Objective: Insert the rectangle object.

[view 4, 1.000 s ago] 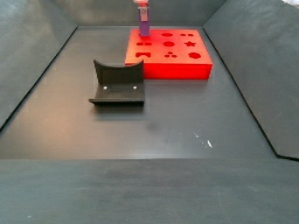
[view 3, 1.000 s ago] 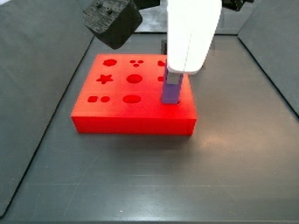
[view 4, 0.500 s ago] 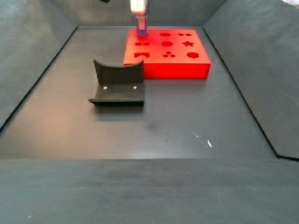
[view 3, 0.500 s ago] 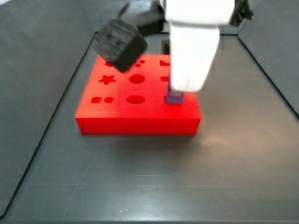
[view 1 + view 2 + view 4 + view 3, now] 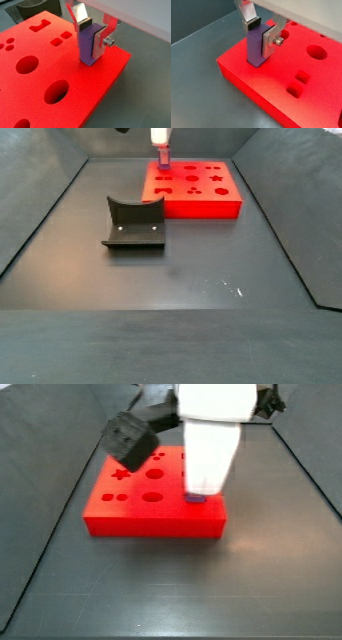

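Observation:
The rectangle object (image 5: 87,47) is a purple bar standing upright between the fingers of my gripper (image 5: 90,35). Its lower end sits in a slot at a corner of the red block (image 5: 40,65). Both wrist views show this, with the bar (image 5: 254,47) near the red block's (image 5: 298,95) edge. The gripper (image 5: 261,32) is shut on the bar's upper part. In a side view the gripper (image 5: 211,479) hangs low over the block (image 5: 147,509) and only a short piece of the bar (image 5: 197,497) shows. In a side view the bar (image 5: 162,166) stands at the block's (image 5: 201,193) far left corner.
The red block has several shaped holes on top, round ones (image 5: 27,64) and square ones (image 5: 302,76). The dark fixture (image 5: 134,224) stands on the grey floor in front of the block. Grey walls slope up round the floor.
The gripper has come down with the bar. The bar's lower end has sunk into the red block, so less of it shows above the top.

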### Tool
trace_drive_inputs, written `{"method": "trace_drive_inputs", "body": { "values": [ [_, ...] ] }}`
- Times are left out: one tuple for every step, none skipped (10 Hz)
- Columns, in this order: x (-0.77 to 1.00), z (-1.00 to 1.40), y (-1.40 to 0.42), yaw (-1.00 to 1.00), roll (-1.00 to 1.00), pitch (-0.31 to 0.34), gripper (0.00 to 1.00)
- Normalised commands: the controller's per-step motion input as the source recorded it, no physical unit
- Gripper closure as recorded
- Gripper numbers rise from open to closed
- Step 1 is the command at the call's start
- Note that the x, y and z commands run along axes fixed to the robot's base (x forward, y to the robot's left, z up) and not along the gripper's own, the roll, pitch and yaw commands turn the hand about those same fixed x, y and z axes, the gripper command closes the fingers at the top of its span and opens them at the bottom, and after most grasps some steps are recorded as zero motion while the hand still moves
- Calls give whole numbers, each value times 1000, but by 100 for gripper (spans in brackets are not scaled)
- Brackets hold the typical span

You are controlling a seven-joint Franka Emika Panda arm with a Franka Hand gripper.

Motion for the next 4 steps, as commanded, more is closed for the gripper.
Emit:
{"method": "trace_drive_inputs", "body": {
  "values": [
    [17,-29,0,0,0,0,100],
    [429,-126,0,0,-31,0,100],
    [129,-17,0,0,0,0,100],
    [0,0,0,0,0,0,100]
  ]
}}
